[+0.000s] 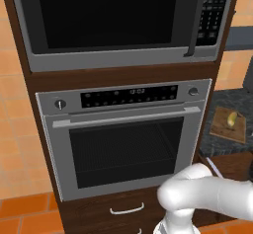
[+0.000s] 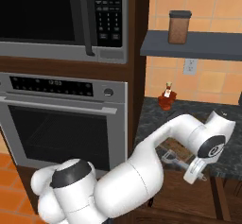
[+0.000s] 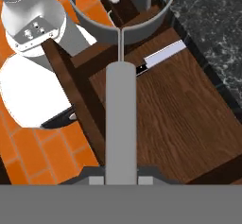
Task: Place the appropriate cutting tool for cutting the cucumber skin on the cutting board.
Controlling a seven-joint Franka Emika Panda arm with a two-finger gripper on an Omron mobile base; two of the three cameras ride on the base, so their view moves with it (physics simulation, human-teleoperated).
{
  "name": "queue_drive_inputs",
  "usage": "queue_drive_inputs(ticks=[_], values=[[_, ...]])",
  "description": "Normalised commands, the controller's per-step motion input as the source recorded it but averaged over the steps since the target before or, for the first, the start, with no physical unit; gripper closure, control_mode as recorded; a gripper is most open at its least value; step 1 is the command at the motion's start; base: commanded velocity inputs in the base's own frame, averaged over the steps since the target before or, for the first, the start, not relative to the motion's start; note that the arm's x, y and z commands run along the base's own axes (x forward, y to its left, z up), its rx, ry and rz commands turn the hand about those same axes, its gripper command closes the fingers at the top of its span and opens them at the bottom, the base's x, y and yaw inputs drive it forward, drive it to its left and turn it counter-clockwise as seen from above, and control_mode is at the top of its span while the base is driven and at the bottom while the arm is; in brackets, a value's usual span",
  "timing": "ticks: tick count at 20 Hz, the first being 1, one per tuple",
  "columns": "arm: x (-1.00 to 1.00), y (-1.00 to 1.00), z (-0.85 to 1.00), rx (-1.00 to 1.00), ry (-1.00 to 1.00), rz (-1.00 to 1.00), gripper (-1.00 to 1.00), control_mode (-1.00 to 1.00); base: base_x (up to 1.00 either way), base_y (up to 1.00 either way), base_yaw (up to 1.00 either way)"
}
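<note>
1. in the hand view the gripper (image 3: 121, 180) is clenched on the cutting tool (image 3: 121, 119): its grey handle rises straight up the middle of the picture from between the finger tips, and a thin neck joins it to a wide looped end at the top.
2. below the tool lies an open wooden drawer (image 3: 189, 119) with dark raised walls on both sides; its floor is bare wood apart from one knife (image 3: 160, 58), pale blade and black handle, lying aslant near the far end, apart from the tool.
3. the dark speckled tabletop (image 3: 212, 24) borders the drawer on the right of the hand view; orange floor tiles run along the left.
4. in the right base view the arm reaches out from the base past the oven's side edge, and the gripper (image 2: 196, 173) hangs at the tabletop's front edge, above the drawer.
5. one cutting board (image 1: 228, 125) lies on the tabletop to the right of the oven in the left base view, with one cucumber (image 1: 231, 120) on it; bare board shows around the cucumber.
6. one jar (image 2: 179, 27) stands on the wall shelf, and one small red bottle (image 2: 166, 99) stands at the back of the tabletop, well apart from the gripper.
</note>
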Motion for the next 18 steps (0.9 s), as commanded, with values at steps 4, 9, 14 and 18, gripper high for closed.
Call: queue_drive_inputs(ticks=[4, 9, 14, 18], values=[[0.89, 0.00, 0.00, 0.07, -0.03, -0.01, 1.00, -1.00, 0.00, 0.00, 0.00], [0.35, 0.08, -0.18, 0.00, -0.31, 0.00, 1.00, -1.00, 0.00, 0.00, 0.00], [0.48, 0.04, -0.37, 0.00, -0.22, 0.00, 1.00, -1.00, 0.00, 0.00, 0.00], [0.85, 0.01, -0.47, 0.00, -0.02, 0.00, 1.00, -1.00, 0.00, 0.00, 0.00]])
